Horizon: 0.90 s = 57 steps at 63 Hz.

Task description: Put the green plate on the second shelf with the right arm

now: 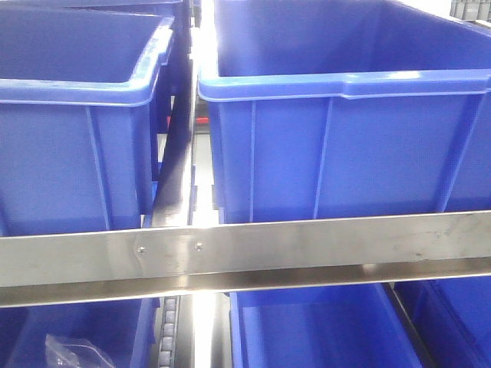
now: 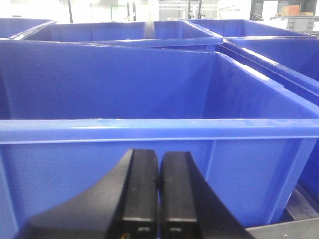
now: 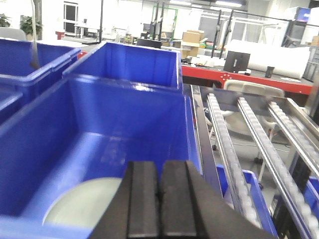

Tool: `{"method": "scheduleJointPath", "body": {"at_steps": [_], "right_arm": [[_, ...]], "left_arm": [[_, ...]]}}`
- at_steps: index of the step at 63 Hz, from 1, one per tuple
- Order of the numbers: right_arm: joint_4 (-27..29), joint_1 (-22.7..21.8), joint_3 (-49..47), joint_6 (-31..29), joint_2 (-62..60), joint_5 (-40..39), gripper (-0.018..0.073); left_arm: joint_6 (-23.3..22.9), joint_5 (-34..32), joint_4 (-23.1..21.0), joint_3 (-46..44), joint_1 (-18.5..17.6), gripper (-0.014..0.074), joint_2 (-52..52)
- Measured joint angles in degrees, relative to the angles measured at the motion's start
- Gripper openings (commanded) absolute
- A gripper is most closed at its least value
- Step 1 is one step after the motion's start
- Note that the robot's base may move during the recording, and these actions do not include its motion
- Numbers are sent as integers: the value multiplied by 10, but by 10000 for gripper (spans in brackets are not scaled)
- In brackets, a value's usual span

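Observation:
The green plate (image 3: 82, 204) lies flat on the floor of a blue bin (image 3: 124, 119) in the right wrist view, pale sage and partly hidden by the fingers. My right gripper (image 3: 159, 172) hovers above the bin's near rim, shut, with nothing between its black pads. In the left wrist view my left gripper (image 2: 158, 172) is shut and empty, facing the outer wall of another blue bin (image 2: 149, 94). Neither gripper nor the plate shows in the front view. A steel shelf rail (image 1: 307, 249) crosses the front view below two bins.
Blue bins (image 1: 345, 130) (image 1: 73, 130) stand side by side on the shelf, with more bins (image 1: 314, 330) on the level below. A clear plastic bag (image 1: 73, 353) lies in the lower left bin. Roller conveyor tracks (image 3: 259, 144) run right of the plate's bin.

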Motion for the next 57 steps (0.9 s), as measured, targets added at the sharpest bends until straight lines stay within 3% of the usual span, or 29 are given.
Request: {"method": "scheduleJointPath", "body": {"at_steps": [3, 10, 26, 57], "right_arm": [[31, -5, 27, -40, -27, -1, 23], [58, -18, 94, -72, -92, -13, 23], [97, -31, 234, -70, -217, -61, 23], [88, -32, 280, -57, -230, -26, 23]], "left_arm": [[0, 0, 0, 0, 0, 130, 0], [0, 0, 0, 0, 0, 130, 0], [0, 0, 0, 0, 0, 130, 0], [0, 0, 0, 0, 0, 130, 0]]}}
